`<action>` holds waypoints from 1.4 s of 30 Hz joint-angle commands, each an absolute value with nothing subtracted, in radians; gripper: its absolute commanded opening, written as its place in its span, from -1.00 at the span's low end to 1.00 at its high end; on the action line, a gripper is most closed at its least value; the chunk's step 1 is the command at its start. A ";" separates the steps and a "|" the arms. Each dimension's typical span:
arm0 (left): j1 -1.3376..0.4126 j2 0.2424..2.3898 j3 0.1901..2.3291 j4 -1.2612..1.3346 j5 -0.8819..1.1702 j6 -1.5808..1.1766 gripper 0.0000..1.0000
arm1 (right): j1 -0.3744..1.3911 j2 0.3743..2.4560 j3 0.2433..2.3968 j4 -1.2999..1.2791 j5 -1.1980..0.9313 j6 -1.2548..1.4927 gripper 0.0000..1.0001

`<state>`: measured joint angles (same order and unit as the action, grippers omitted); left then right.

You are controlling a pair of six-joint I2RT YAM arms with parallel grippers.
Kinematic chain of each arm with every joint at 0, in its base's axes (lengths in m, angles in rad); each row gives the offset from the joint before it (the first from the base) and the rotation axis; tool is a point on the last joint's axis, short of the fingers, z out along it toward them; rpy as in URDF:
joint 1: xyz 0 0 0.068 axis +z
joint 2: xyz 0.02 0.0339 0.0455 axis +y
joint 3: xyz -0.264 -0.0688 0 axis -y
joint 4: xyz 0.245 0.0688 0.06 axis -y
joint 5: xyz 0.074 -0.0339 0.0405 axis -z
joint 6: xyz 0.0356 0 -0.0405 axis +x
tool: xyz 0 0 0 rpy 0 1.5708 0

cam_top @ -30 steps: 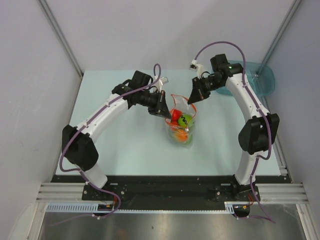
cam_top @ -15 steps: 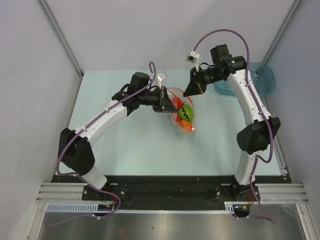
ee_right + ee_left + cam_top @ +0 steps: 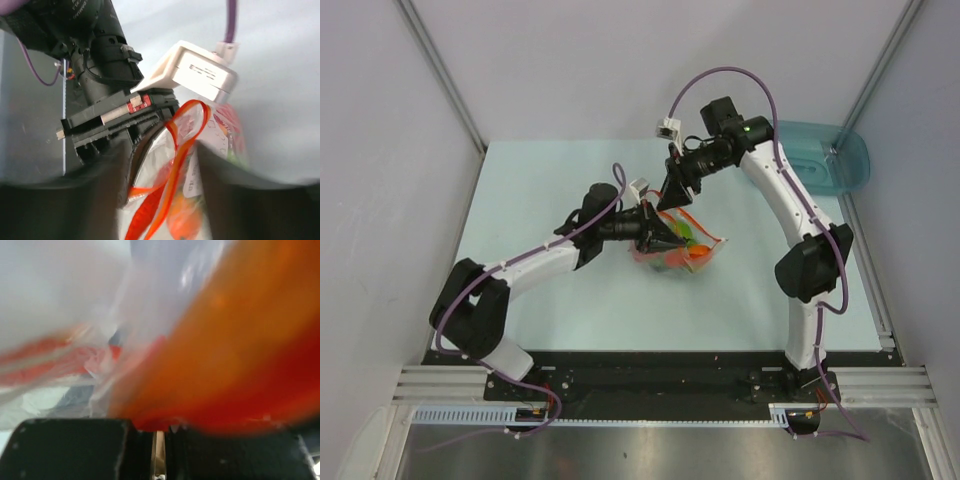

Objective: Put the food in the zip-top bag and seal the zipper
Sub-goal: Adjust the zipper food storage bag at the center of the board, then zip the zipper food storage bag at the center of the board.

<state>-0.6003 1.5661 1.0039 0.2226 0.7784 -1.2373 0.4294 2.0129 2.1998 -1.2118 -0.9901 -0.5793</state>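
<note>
The zip-top bag [image 3: 708, 252] hangs clear and crinkly above the table's middle, holding the food: a green ball [image 3: 686, 232] and an orange piece [image 3: 698, 254]. My left gripper [image 3: 656, 232] is shut on the bag's left edge; in the left wrist view its jaws [image 3: 159, 432] are nearly together, with blurred orange plastic just past them. My right gripper [image 3: 672, 192] hovers over the bag's mouth, open. In the right wrist view its fingers [image 3: 117, 165] stand either side of the zipper [image 3: 176, 155], a looping red-orange strip that is parted, with orange food [image 3: 184, 222] below.
A translucent teal tray [image 3: 830, 160] lies at the back right, behind the right arm. Grey walls enclose the pale table [image 3: 540, 190] on three sides. Both arms reach toward the middle, and the left arm's wrist camera housing [image 3: 200, 70] sits close to my right gripper.
The right gripper has moved left along the bag's mouth and opened, letting go of the edge. The left arm pulled the bag nearer and tipped it sideways.
</note>
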 commanded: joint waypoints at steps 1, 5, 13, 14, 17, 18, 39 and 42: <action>-0.598 1.477 0.905 0.350 0.775 -1.367 -0.83 | 0.358 1.944 2.203 -1.184 -1.048 -0.588 0.54; -0.554 1.451 0.873 0.341 0.758 -1.351 -0.78 | 0.186 1.878 2.174 -1.152 -1.152 -0.609 0.90; -0.506 1.454 0.925 0.302 0.778 -1.324 -0.78 | -0.069 1.512 1.649 -1.250 -1.299 -1.126 0.72; -0.506 1.465 0.930 0.304 0.782 -1.321 -0.79 | -0.064 1.468 1.572 -1.156 -1.293 -1.132 0.69; -0.503 1.477 0.945 0.290 0.801 -1.302 -0.81 | -0.020 1.352 1.326 -1.010 -1.260 -1.141 0.58; -0.503 1.477 0.948 0.285 0.804 -1.298 -0.82 | -0.003 1.345 1.297 -0.993 -1.264 -1.150 0.54; -0.479 1.500 0.969 0.279 0.845 -1.256 -0.85 | 0.104 1.471 1.134 -0.442 -1.207 -0.833 -0.33; -0.466 1.488 0.963 0.264 0.844 -1.244 -0.84 | 0.098 1.465 1.134 -0.428 -1.206 -0.830 -0.91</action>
<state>-0.4862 1.4998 0.9264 0.2512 0.8196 -1.2739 0.0967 1.4673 1.1328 -0.5419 -1.2083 -0.8864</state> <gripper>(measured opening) 0.077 0.124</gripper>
